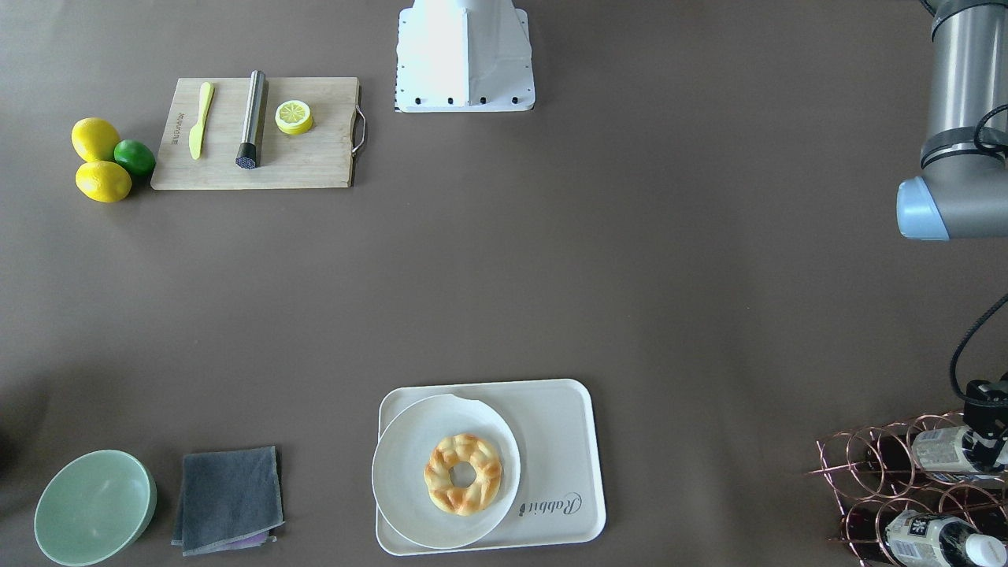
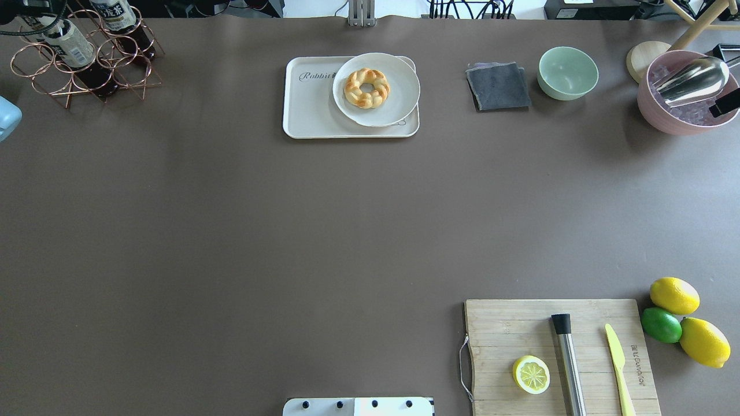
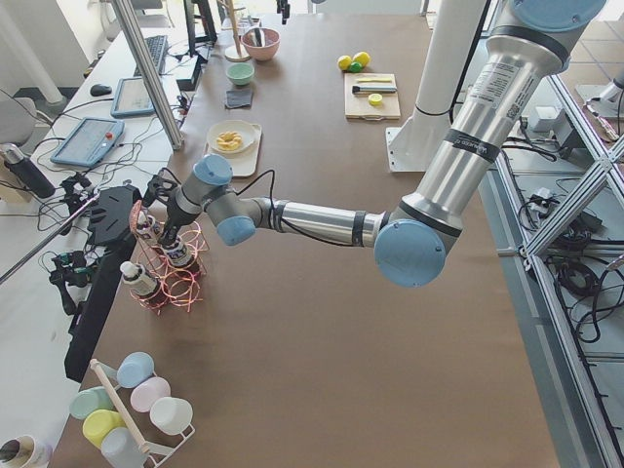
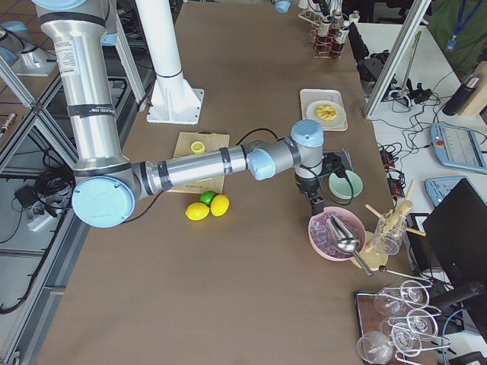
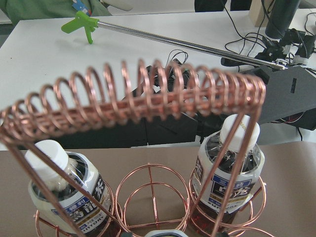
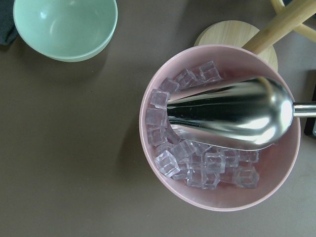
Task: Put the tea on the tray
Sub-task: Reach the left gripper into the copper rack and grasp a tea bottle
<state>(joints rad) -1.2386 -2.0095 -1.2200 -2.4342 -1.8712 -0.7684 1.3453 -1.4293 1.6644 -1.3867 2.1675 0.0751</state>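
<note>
Three tea bottles lie in a copper wire rack (image 2: 75,81) at the table's far left corner: one (image 2: 70,45) nearer me, the others (image 2: 118,13) behind it. Two show in the left wrist view, one at the left (image 5: 66,190) and one at the right (image 5: 231,173), white caps toward the camera. My left gripper (image 1: 987,429) hovers at the rack by the cap end of a bottle (image 1: 945,450); I cannot tell whether it is open or shut. The cream tray (image 2: 312,112) lies at the far middle. My right gripper (image 4: 313,204) hangs over a pink ice bowl (image 6: 217,128); its state is unclear.
A white plate (image 2: 399,86) with a ring pastry (image 2: 366,88) covers the tray's right part. A grey cloth (image 2: 498,86), a green bowl (image 2: 568,72), a cutting board (image 2: 520,329) with a knife, a steel tool and a lemon half, and whole citrus (image 2: 673,296) are to the right.
</note>
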